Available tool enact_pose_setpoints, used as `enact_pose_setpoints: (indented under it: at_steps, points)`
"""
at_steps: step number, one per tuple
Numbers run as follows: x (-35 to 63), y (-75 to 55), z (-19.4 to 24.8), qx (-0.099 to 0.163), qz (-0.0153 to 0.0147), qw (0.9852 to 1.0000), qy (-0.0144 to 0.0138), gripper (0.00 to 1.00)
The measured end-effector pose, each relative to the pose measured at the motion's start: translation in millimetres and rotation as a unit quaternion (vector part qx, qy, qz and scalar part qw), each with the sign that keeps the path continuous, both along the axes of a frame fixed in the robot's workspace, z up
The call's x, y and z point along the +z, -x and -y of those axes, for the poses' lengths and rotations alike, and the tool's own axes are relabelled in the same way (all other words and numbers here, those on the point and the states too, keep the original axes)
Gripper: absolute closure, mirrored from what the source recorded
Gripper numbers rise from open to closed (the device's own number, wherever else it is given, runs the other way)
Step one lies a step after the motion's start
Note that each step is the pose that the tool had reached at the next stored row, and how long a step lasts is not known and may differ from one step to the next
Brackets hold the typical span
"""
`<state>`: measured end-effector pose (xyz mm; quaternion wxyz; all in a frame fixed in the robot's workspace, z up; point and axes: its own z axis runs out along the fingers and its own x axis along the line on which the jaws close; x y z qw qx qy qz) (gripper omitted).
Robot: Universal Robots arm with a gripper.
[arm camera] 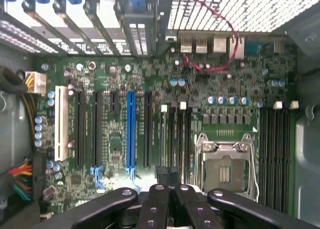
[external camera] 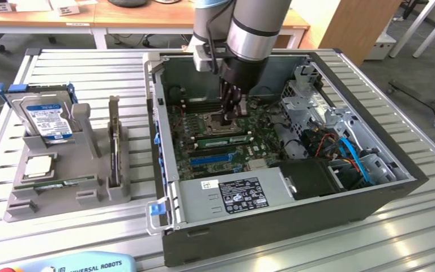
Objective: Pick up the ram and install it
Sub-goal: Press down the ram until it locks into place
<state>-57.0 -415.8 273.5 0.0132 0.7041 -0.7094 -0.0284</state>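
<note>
Beside the claw (external camera: 231, 116), a ram (external camera: 224, 140) sits slotted.

Open black computer case (external camera: 293, 224) on a slatted metal tabletop (external camera: 74, 68), side panel off. Inside, a green motherboard (external camera: 225, 144), with an empty processor socket (arm camera: 224, 171), a blue expansion slot (arm camera: 131, 129) among black ones, a white slot (arm camera: 61, 123) near a bundle of coloured wires (arm camera: 17, 181). Red cable (arm camera: 220, 64) looped near the rear ports. Grey power supply (external camera: 229, 198) with a black label at the case's near edge; blue cables (external camera: 353, 158) toward the exterior view's right. Grey parts holder (external camera: 66, 187) at the exterior view's left, apart from the case, carrying an upright hard drive (external camera: 47, 119) with a blue-white label and a square silver processor chip (external camera: 38, 165) lying flat. Wooden desks (external camera: 127, 20) behind.
</note>
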Motion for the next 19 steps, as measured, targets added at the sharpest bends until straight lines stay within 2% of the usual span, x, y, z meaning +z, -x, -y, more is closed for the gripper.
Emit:
enact_pose_setpoints:
  at_steps: [11,19]
  points:
    - [0.0,-19.7,0.0,0.001,0.0,1.0,0.0,0.9]
    - [0.0,-20.4,0.0,0.001,0.0,1.0,0.0,0.9]
